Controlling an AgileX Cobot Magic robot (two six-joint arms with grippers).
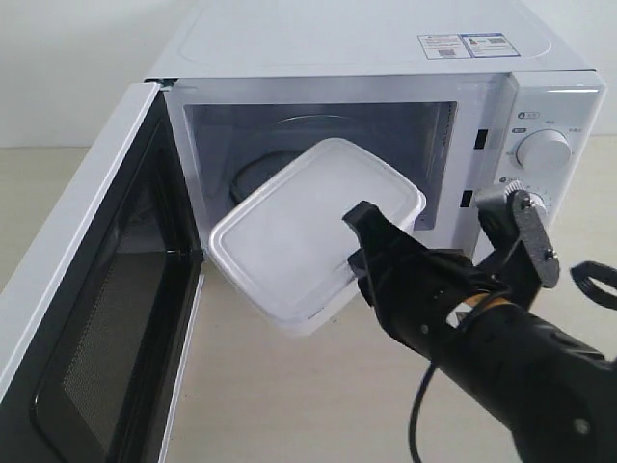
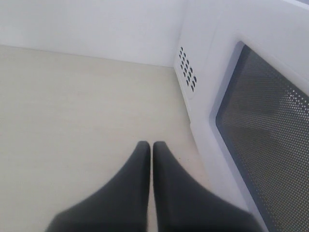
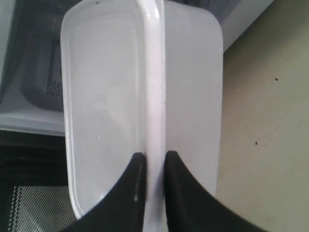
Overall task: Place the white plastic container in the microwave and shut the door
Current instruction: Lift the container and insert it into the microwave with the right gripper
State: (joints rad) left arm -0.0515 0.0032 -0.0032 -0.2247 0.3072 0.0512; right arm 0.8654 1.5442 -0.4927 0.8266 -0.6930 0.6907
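Observation:
The white plastic container (image 1: pixel 308 231) hangs tilted in front of the microwave (image 1: pixel 386 58), its far end at the cavity's mouth. My right gripper (image 1: pixel 355 241) is shut on the container's rim (image 3: pixel 153 96), one black finger on the lid and one on the side wall. The door (image 1: pixel 87 318) stands wide open at the left, its black perforated inner face showing. Part of the glass turntable (image 1: pixel 253 174) shows inside behind the container. My left gripper (image 2: pixel 151 145) is shut with nothing in it, low over the table beside the door (image 2: pixel 270 130).
Two round dials (image 1: pixel 543 151) sit on the microwave's right panel, close above my right arm. A black cable (image 1: pixel 590 282) loops at the right edge. Pale tabletop (image 1: pixel 308 405) lies in front of the microwave.

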